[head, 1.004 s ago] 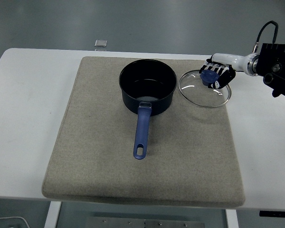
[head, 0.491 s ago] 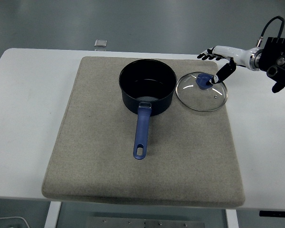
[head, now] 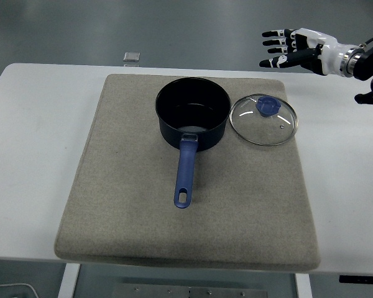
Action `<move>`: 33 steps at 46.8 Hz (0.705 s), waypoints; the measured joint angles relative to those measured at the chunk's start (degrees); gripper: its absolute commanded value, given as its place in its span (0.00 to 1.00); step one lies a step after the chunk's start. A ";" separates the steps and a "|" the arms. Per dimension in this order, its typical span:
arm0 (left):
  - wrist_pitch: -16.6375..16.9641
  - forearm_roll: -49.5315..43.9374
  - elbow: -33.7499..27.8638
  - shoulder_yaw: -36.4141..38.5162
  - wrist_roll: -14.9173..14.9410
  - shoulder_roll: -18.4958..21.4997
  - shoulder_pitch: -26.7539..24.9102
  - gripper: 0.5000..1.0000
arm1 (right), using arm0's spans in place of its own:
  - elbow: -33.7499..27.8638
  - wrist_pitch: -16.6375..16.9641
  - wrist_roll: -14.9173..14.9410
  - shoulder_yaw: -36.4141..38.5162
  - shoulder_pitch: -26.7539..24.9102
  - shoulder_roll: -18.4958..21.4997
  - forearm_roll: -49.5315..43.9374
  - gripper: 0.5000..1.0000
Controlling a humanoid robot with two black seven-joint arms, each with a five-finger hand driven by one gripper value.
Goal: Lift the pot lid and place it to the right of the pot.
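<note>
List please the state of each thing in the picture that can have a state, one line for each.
Dark blue pot with blue handle: uncovered, upright, looks empty.
Round glass lid with blue knob: off the pot, lying flat on the mat to the pot's right, knob up.
Right hand: open, fingers spread, raised above the table, holding nothing.

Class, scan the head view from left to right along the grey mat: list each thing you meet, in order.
Grey mat's left part → dark pot with its blue handle → glass lid lying flat → right hand, fingers spread, raised beyond the lid.
</note>
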 measured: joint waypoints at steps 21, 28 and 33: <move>-0.01 0.00 0.00 0.00 0.00 0.00 0.02 1.00 | 0.01 0.99 -1.17 4.76 -6.37 3.69 27.94 0.83; -0.02 0.00 0.00 -0.01 0.00 0.00 0.01 1.00 | 0.06 1.07 -0.96 6.30 -7.36 3.80 27.31 0.83; -0.02 0.00 0.00 -0.01 0.00 0.00 0.03 1.00 | 0.12 1.13 -0.95 6.40 -7.37 3.81 27.21 0.83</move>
